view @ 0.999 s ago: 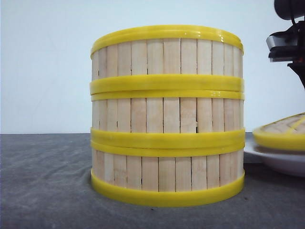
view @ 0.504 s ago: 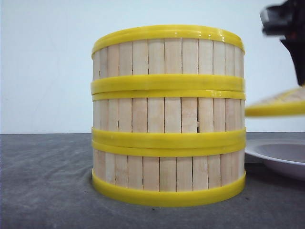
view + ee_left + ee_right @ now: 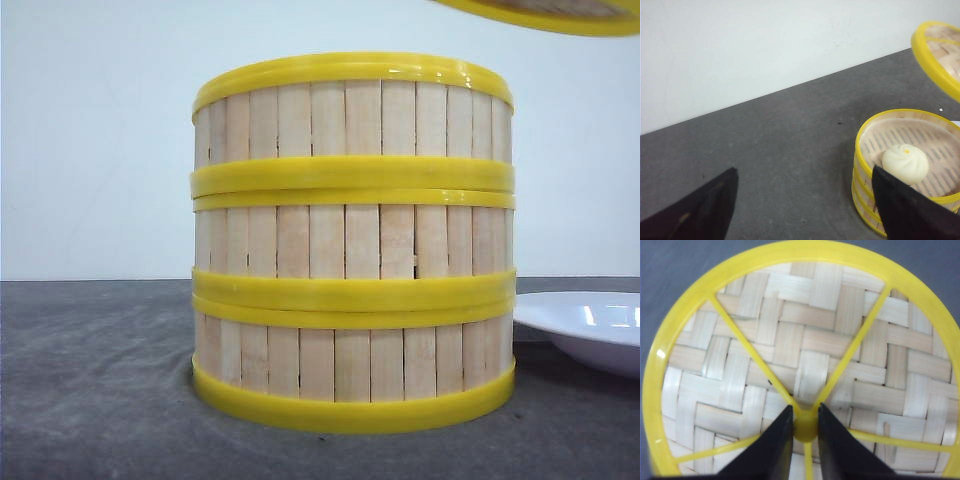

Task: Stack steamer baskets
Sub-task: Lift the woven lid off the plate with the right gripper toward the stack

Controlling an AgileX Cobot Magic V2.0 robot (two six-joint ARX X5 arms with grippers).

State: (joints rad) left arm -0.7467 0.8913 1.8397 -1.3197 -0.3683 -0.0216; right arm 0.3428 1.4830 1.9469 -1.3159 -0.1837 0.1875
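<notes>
Three steamer baskets (image 3: 350, 240) stand stacked in one column on the dark table, rims aligned. In the left wrist view the top basket (image 3: 863, 150) is uncovered, with a white bun (image 3: 905, 162) inside. My right gripper (image 3: 805, 407) is shut on the yellow centre knob (image 3: 805, 427) of the woven lid (image 3: 805, 340). The lid's edge (image 3: 560, 15) hangs in the air above and to the right of the stack, and it also shows as the lid (image 3: 940, 55) in the left wrist view. My left gripper (image 3: 804, 170) is open over bare table beside the stack, holding nothing.
A white plate (image 3: 590, 330) sits on the table just right of the stack, with nothing on it. A pale wall stands behind the table.
The lid has risen off the white plate to the top of the front view and shifted left. The right arm has gone out of the front view. The stack has not moved.
</notes>
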